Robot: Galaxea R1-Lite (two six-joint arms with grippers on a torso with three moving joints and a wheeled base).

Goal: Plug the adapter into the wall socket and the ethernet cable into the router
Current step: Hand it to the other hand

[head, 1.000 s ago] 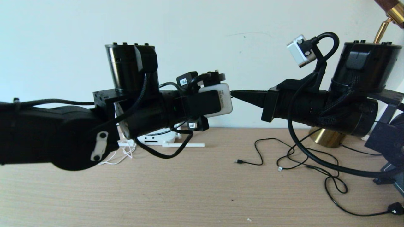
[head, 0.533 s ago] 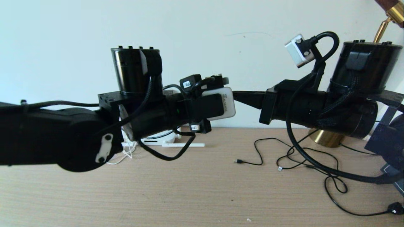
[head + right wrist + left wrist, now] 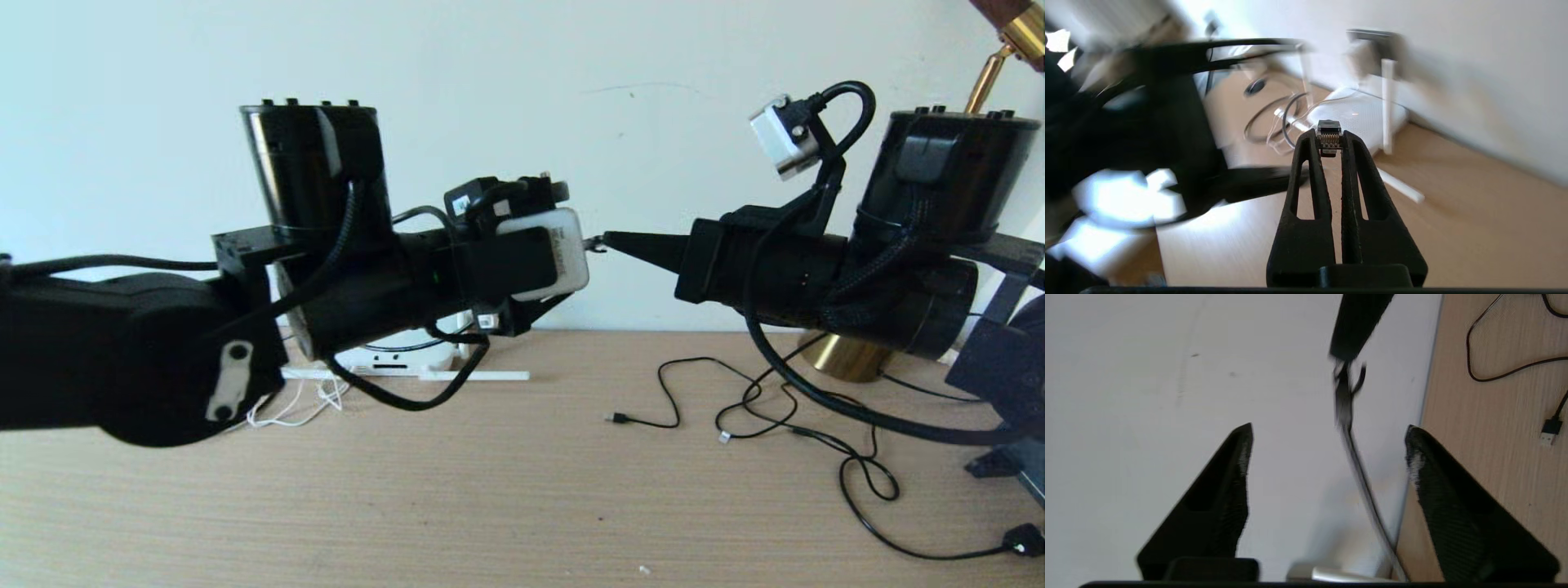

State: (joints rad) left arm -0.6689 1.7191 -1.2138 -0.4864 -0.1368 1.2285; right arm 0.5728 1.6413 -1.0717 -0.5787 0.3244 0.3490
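Head view: your two arms meet in mid-air above the light wooden worktop (image 3: 522, 490). The right gripper (image 3: 602, 242) points at the left arm, while the flat white router with thin stick antennas (image 3: 400, 359) sits against the wall behind that arm, mostly hidden.

Left wrist view: your left gripper (image 3: 1327, 437) is released, jaws wide apart and holding nothing; the right gripper's tip and a thin strand hang between them.

Right wrist view: your right gripper is clenched on the small clear-tipped plug of the thin black ethernet cable (image 3: 1329, 136), which points back toward that gripper. A dark grey square wall socket (image 3: 1378, 47) seems to sit on the wall behind it.

To do this well, move the left arm out of the way, keep the plug level, and line it up with a port before pushing.
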